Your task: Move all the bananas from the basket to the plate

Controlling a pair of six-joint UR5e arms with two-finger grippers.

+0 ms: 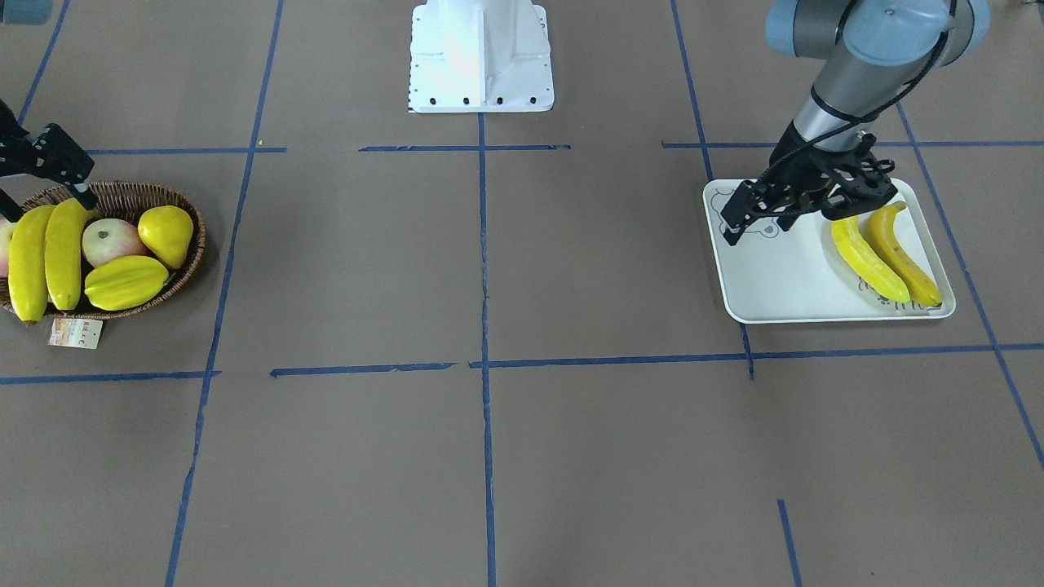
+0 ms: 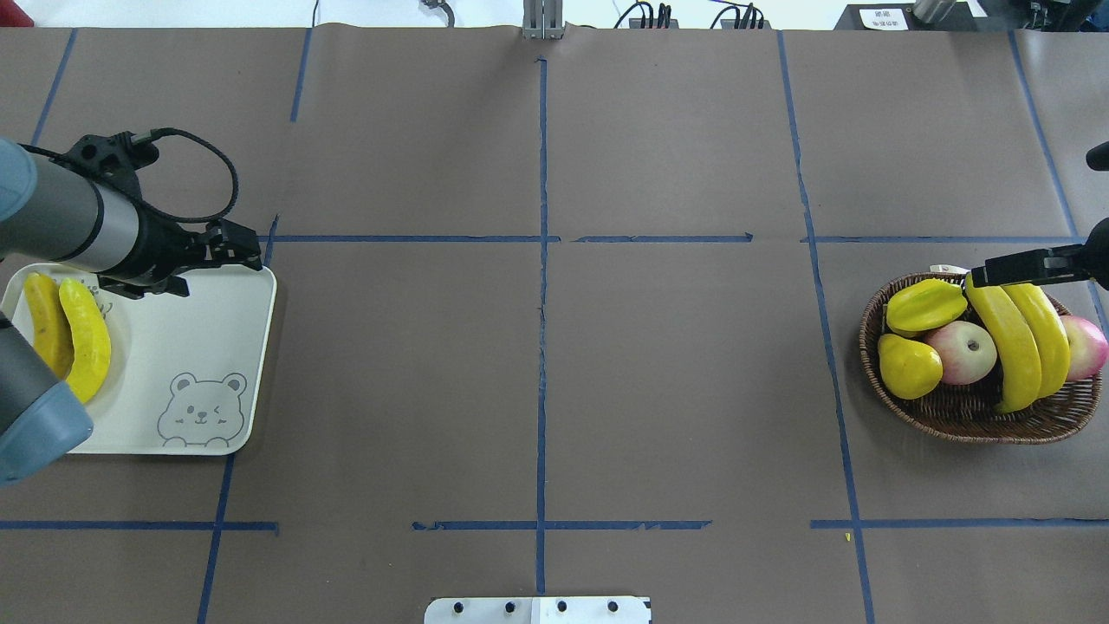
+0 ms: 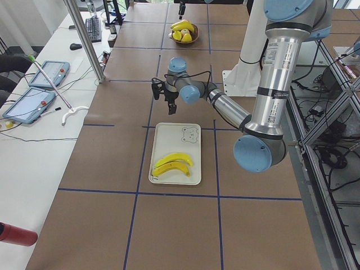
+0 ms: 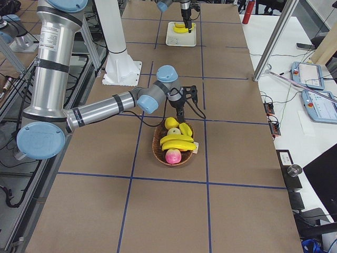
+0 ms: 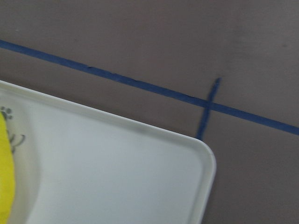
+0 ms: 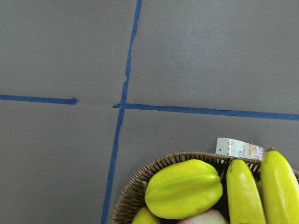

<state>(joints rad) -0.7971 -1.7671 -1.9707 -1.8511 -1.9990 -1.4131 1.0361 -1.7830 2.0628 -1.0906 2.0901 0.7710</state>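
Observation:
Two yellow bananas (image 1: pixel 869 261) (image 1: pixel 901 257) lie side by side on the pale bear-print plate (image 1: pixel 783 285); they also show in the overhead view (image 2: pixel 87 338). My left gripper (image 1: pixel 732 218) hangs over the plate's bear end, open and empty. Two more bananas (image 2: pixel 1005 338) (image 2: pixel 1044 338) lie across the brown wicker basket (image 2: pixel 970 416). My right gripper (image 2: pixel 979 276) points down above the basket's far rim, near the bananas' ends, and looks open and empty. The right wrist view shows those bananas (image 6: pixel 245 191) but no fingers.
The basket also holds a ridged starfruit (image 2: pixel 925 305), a yellow pear (image 2: pixel 908 366) and two pink apples (image 2: pixel 962 351) (image 2: pixel 1087 345). A paper tag (image 1: pixel 76 333) hangs off its rim. The white stand is at the middle of one table edge. Blue tape lines cross the brown table.

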